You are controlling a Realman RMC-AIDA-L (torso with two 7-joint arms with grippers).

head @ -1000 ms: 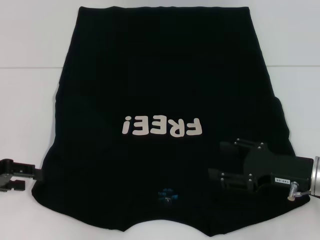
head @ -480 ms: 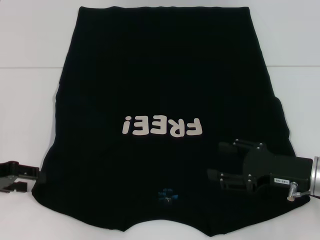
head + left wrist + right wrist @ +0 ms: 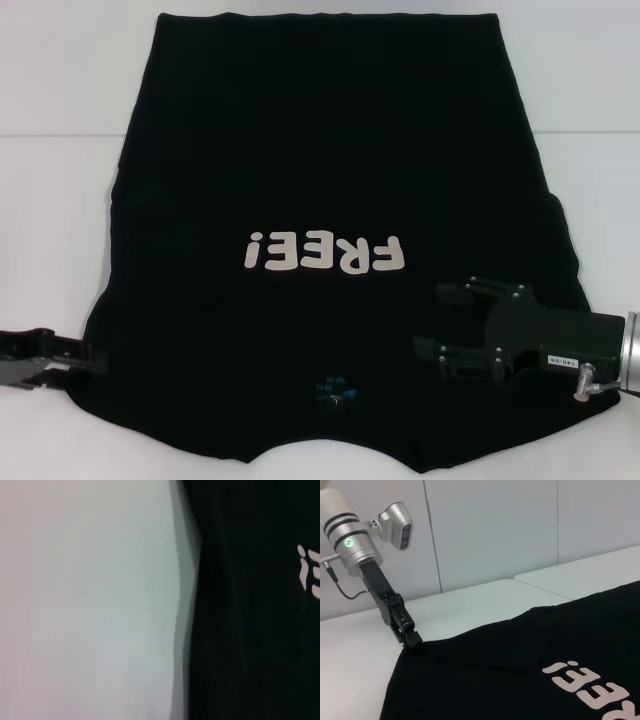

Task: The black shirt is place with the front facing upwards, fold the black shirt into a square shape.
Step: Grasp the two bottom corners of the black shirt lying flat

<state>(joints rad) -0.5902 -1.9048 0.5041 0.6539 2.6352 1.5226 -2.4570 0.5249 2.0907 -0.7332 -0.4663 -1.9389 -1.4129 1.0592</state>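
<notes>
White table point(image 3: 60, 80) runs under everything, with pale wall panels behind it, and the black shirt point(image 3: 330, 150) lies spread over most of its middle, front up, collar toward the table's near edge and hem toward the far edge. Its sleeves look tucked in along both sides, so I'd judge the side folds may be under way; the body is at full length, far from a square.

At the shirt's left edge near the table's near-left corner, the left gripper point(image 3: 85, 355) touches the cloth; in the right wrist view its tip point(image 3: 412, 641) meets the side edge, but I cannot tell whether its jaws are spread or pinching.

Over the shirt's right shoulder area the right gripper point(image 3: 432, 320) hovers, jaws spread, holding nothing.
</notes>
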